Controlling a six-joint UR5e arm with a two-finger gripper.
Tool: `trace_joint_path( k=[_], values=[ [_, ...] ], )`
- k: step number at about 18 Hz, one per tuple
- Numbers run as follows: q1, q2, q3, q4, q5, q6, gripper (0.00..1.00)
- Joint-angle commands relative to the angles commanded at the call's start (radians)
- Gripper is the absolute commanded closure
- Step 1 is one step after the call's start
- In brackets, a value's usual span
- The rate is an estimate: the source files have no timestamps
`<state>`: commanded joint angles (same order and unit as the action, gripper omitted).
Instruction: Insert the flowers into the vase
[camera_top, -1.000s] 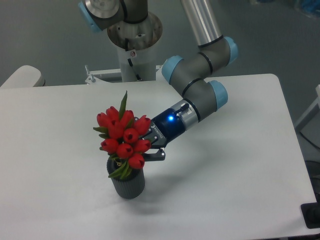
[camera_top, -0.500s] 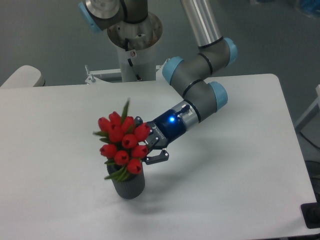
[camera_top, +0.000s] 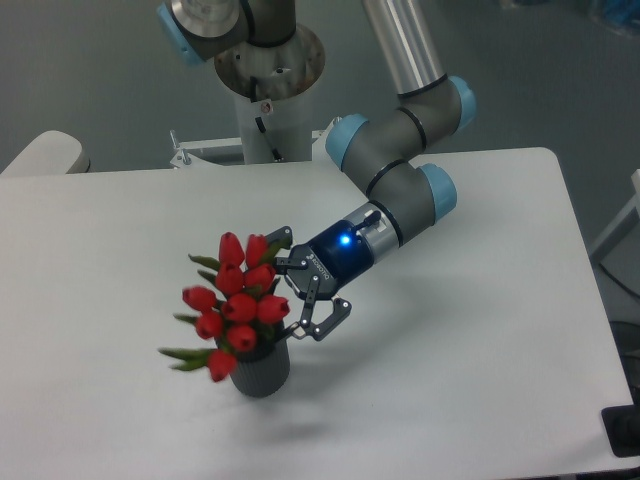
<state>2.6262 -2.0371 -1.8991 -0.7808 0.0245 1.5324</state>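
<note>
1. You saw the vase (camera_top: 260, 368) standing upright on the white table (camera_top: 470, 330); take it as your landmark.
2. The flowers (camera_top: 234, 303) sat in the vase's mouth, the red buds fanning above it and leaning to its left, with one bud and green leaves drooping just past its left rim.
3. The gripper (camera_top: 308, 293) hovered just above and to the right of the vase, its two fingers spread wide apart and clamped on nothing, the upper one close beside the bunch.
4. The arm (camera_top: 400, 190) stayed almost still to the upper right of the vase, a blue light glowing on its wrist.
</note>
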Motion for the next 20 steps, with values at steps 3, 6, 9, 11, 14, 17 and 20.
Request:
trace_joint_path(
  k=[3,6,9,11,14,17,20],
  values=[
    [0.011,0.000,-0.003,0.002,0.002,0.015,0.00],
    [0.028,0.003,-0.005,0.008,0.011,0.015,0.00],
    [0.063,0.014,0.001,0.009,0.021,0.017,0.00],
    [0.096,0.029,0.009,0.008,0.023,0.015,0.00],
    [0.155,0.057,0.020,0.006,0.046,0.014,0.00],
    [0.190,0.095,0.058,0.005,0.109,-0.026,0.00],
    [0.206,0.129,0.109,0.002,0.170,-0.113,0.00]
  ],
)
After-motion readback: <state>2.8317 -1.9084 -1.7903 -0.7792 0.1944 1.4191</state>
